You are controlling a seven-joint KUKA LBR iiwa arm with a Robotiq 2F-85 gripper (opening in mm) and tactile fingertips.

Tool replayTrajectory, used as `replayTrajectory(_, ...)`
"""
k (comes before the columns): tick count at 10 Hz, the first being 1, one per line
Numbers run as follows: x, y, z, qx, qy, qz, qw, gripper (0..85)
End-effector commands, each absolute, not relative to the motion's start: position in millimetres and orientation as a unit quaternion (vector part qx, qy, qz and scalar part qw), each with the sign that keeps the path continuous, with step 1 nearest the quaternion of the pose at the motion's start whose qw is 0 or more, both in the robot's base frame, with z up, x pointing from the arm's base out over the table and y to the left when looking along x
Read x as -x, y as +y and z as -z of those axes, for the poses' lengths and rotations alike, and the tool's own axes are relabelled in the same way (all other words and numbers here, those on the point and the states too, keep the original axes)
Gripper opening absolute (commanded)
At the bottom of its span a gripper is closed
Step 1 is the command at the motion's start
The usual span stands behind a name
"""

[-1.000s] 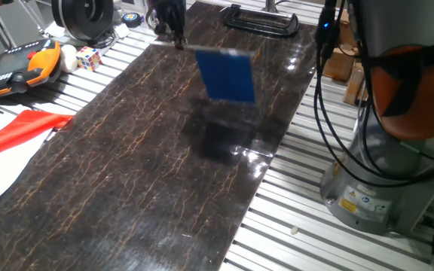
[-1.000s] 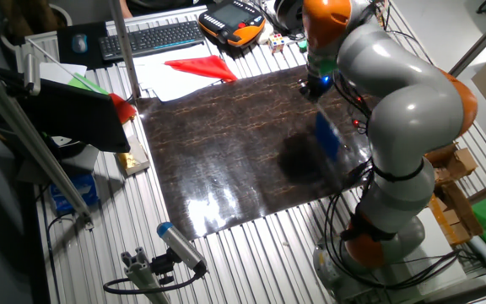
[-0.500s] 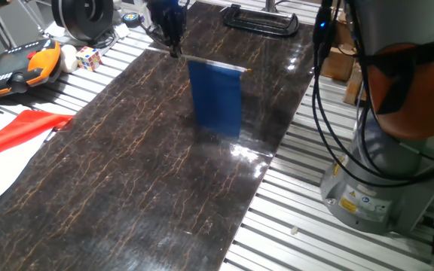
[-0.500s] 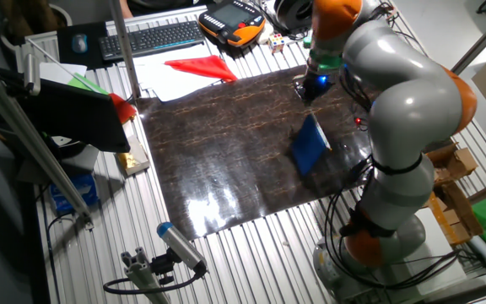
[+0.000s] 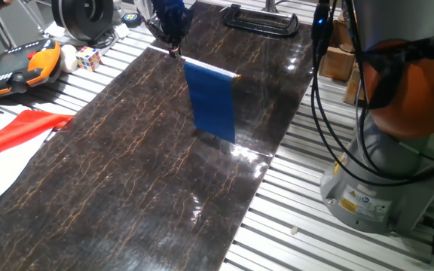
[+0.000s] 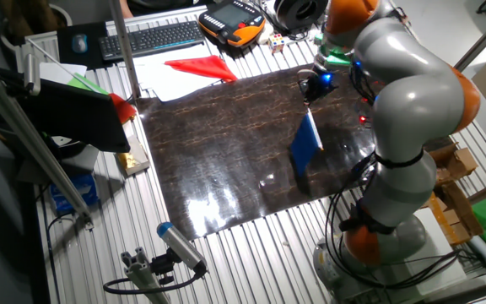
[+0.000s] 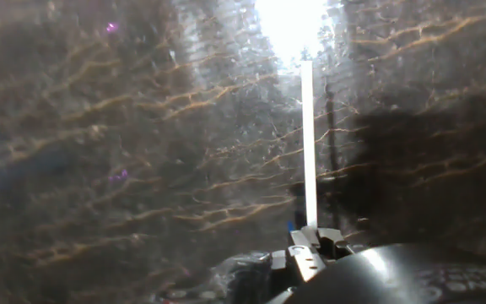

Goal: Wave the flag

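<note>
The flag [image 5: 210, 102] is a plain blue sheet hanging down from a thin silver stick [image 5: 217, 68] held about level above the dark marble-pattern mat [image 5: 126, 173]. My gripper [image 5: 174, 50] is shut on the stick's far end, at the mat's back edge. In the other fixed view the flag [image 6: 305, 144] hangs below the gripper [image 6: 314, 91], near the mat's right side. In the hand view the stick [image 7: 308, 143] runs straight away from the fingers [image 7: 307, 243]; the blue sheet is edge-on and hardly shows.
A red and white sheet [image 5: 10, 139] lies left of the mat. An orange teach pendant [image 5: 21, 64], a puzzle cube [image 5: 89, 58] and a black spool [image 5: 85, 13] sit at the back left. A black clamp [image 5: 258, 19] lies at the back. The arm's base [image 5: 375, 181] stands right.
The flag has swung from a blurred position further right to hanging straight down, a little further left. The gripper has shifted slightly and still holds the stick.
</note>
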State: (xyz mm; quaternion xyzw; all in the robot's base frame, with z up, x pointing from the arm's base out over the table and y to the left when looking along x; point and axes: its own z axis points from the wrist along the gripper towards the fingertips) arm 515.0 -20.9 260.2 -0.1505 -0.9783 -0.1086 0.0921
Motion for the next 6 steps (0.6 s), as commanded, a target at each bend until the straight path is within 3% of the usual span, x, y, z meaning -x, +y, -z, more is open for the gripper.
replayTrajectory(1, -515.0, -21.1, -260.0, 0.388, -0.91, 0.132, 0.065, 1.7)
replayTrajectory(6, -516.4, -20.6, -258.7, 0.465, -0.871, 0.154, 0.044, 2.7)
